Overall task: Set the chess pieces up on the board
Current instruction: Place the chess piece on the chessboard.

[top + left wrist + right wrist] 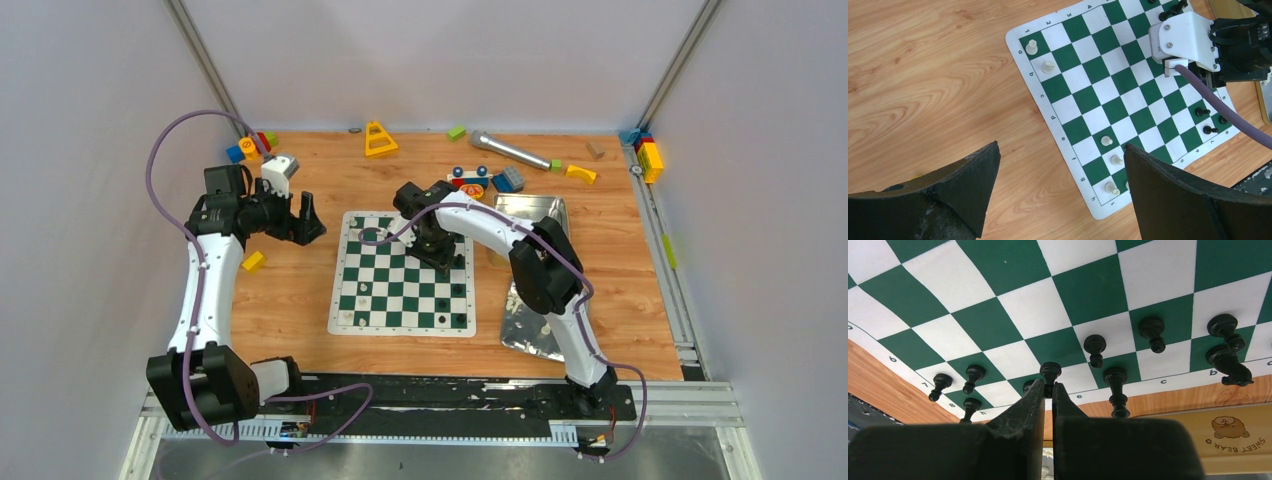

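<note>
The green-and-white board (pixel 340 325) lies in the middle of the table. My right gripper (pixel 438 255) is low over its far right part. In the right wrist view it (pixel 1048 386) is shut on a black chess piece (pixel 1050 371) by the edge row near the "e" mark. Other black pieces (pixel 1095 345) stand around it, among them a knight (pixel 1229 366). My left gripper (pixel 305 222) is open and empty, left of the board's far corner. Its view shows it (pixel 1062 147) above bare wood, with white pieces (pixel 1106 141) along the board's left rows.
Two shiny silver tins (pixel 532 212) (pixel 535 328) lie right of the board under my right arm. A yellow block (pixel 254 261) sits left of the board. Toy blocks, a yellow triangle (pixel 379 138), a toy car (pixel 468 178) and a microphone (pixel 508 150) line the far edge.
</note>
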Action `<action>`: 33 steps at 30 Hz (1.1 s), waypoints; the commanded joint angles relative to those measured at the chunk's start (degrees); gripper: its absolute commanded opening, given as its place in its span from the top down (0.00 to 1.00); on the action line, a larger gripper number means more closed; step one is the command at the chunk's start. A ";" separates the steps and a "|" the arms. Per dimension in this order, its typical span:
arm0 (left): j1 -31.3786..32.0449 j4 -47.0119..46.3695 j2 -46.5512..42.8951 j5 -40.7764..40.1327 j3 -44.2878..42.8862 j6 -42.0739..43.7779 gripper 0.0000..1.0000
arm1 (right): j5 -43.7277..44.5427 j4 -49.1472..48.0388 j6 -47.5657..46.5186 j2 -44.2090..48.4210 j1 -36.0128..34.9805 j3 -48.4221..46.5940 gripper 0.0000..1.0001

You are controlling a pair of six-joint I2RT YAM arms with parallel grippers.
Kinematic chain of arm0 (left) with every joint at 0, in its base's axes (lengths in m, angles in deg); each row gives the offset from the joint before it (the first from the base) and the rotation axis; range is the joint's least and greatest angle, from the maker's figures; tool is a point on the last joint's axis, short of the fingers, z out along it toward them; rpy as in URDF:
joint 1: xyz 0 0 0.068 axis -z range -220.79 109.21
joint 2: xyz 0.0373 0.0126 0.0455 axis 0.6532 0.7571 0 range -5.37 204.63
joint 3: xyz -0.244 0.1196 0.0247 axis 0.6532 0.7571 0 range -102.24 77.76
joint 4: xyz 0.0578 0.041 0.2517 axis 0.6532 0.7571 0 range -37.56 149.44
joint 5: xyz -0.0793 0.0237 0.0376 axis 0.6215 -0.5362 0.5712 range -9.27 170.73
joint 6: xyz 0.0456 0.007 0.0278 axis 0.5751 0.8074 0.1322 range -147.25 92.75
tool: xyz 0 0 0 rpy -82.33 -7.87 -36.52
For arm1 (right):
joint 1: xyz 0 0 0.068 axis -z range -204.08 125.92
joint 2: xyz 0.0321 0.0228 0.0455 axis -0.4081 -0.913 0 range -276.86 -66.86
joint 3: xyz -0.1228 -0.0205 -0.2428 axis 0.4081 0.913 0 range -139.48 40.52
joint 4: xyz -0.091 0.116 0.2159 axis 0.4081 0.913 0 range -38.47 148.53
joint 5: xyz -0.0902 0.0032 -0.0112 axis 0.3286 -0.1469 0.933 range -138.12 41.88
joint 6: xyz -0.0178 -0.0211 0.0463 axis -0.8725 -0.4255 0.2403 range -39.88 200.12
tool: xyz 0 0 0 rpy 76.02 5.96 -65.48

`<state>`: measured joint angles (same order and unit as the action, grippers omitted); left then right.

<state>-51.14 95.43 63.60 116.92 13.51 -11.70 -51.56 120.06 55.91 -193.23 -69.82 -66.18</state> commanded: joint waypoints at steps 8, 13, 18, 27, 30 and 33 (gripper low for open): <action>-0.78 0.17 -1.91 2.47 -1.26 -0.54 0.00 | 1.65 0.96 -0.38 -1.50 -0.50 -1.94 1.00; -0.80 0.11 -1.89 2.81 -1.23 -0.62 0.00 | 1.55 0.70 -0.18 -1.93 -0.50 -2.00 1.00; -0.77 0.24 -2.21 2.96 -1.21 -0.45 0.00 | 1.53 0.62 -0.05 -2.43 -0.51 -2.41 1.00; -0.81 -0.01 -2.39 3.03 -1.00 -0.54 0.00 | 1.64 0.12 0.30 -3.17 -0.62 -2.56 0.97; -0.81 0.04 -2.58 3.03 -0.93 -0.48 0.00 | 1.86 -0.08 0.39 -3.17 -0.60 -2.64 0.95; -0.81 0.02 -2.76 3.13 -0.88 -0.38 0.00 | 1.99 -0.23 0.64 -3.18 -0.67 -2.81 0.91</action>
<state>-51.33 95.49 62.75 118.45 13.51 -11.70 -50.99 120.30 56.02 -195.78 -70.15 -66.92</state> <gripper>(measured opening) 0.998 0.071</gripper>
